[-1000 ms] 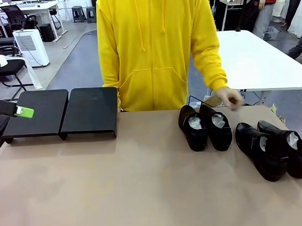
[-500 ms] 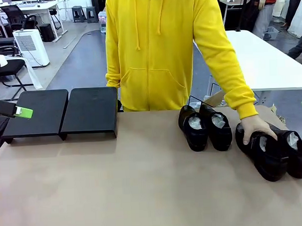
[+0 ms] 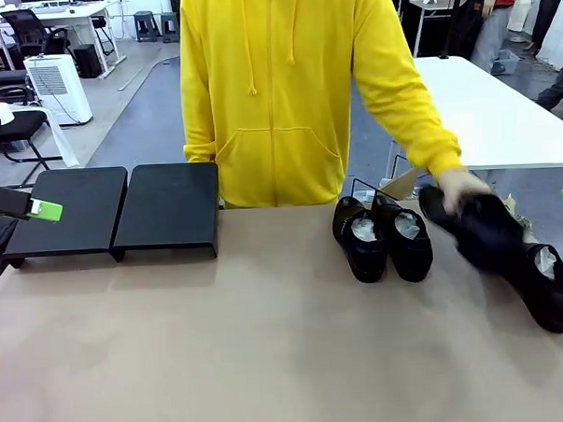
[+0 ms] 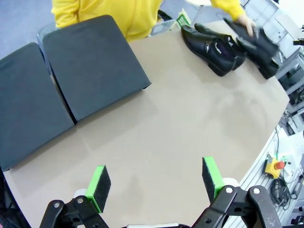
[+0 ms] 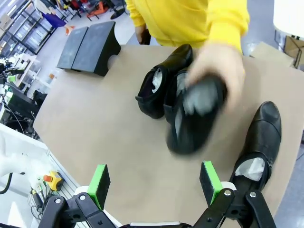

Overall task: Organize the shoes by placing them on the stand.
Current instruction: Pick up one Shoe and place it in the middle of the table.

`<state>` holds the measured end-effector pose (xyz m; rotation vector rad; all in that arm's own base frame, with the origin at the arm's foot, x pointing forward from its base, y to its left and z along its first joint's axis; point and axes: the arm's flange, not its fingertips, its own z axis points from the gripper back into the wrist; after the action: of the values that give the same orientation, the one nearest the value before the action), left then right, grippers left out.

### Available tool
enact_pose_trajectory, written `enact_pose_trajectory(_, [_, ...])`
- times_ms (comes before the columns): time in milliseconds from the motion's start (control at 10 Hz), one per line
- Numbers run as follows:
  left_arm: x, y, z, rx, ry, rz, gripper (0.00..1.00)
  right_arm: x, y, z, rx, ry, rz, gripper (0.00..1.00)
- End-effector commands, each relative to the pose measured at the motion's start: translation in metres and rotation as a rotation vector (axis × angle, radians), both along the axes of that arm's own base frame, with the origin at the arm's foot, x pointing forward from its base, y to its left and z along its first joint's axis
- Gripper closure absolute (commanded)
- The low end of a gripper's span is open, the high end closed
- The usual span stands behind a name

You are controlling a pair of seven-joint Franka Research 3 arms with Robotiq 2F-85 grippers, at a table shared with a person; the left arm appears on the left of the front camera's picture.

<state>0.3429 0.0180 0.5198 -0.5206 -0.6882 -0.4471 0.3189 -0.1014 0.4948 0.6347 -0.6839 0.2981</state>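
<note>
A person in a yellow hoodie holds one black shoe (image 3: 490,228) in a hand (image 3: 462,188), lifted off the table's right side; it appears blurred as the held shoe (image 5: 194,116) under the hand (image 5: 216,64). Two shoes (image 3: 362,237) (image 3: 407,238) stand side by side at centre right, and another shoe (image 3: 552,291) lies at the far right. The black stand (image 3: 167,208) sits at the back left, with nothing on its platforms. My left gripper (image 4: 156,178) hovers open over the table's left side. My right gripper (image 5: 156,183) is open above the right side, short of the shoes.
The brown table (image 3: 232,353) has wide bare room in the middle and front. A white table (image 3: 483,109) stands behind the person at the right. Office chairs and a white appliance (image 3: 56,85) stand far back left.
The person's hand came down onto the inner shoe of the right pair, took hold of it and lifted it up and back. Both grippers have stayed still and open.
</note>
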Motion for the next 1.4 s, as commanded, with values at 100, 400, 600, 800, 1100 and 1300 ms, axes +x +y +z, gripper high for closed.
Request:
enact_pose_trajectory(100, [0.0, 0.001, 0.001, -0.011, -0.011, -0.016, 0.0, 0.001, -0.003, -0.001, 0.013, -0.021, 0.022, 0.0])
enact_pose_trajectory(400, [0.0, 0.001, 0.001, -0.011, -0.011, -0.016, 0.0, 0.006, 0.016, 0.007, -0.019, -0.01, -0.025, 0.0])
enact_pose_trajectory(600, [0.0, 0.001, 0.001, -0.011, -0.011, -0.016, 0.0, 0.031, 0.059, 0.022, -0.088, 0.026, -0.012, 0.0])
enact_pose_trajectory(800, [0.0, 0.001, 0.001, -0.011, -0.011, -0.016, 0.0, 0.061, 0.101, 0.028, -0.2, 0.085, -0.051, 0.0])
enact_pose_trajectory(1100, [0.0, 0.001, 0.001, -0.011, -0.011, -0.016, 0.0, 0.113, 0.154, 0.019, -0.321, 0.188, -0.08, 0.0])
enact_pose_trajectory(1300, [0.0, 0.001, 0.001, -0.011, -0.011, -0.016, 0.0, 0.146, 0.184, 0.004, -0.404, 0.233, -0.12, 0.0])
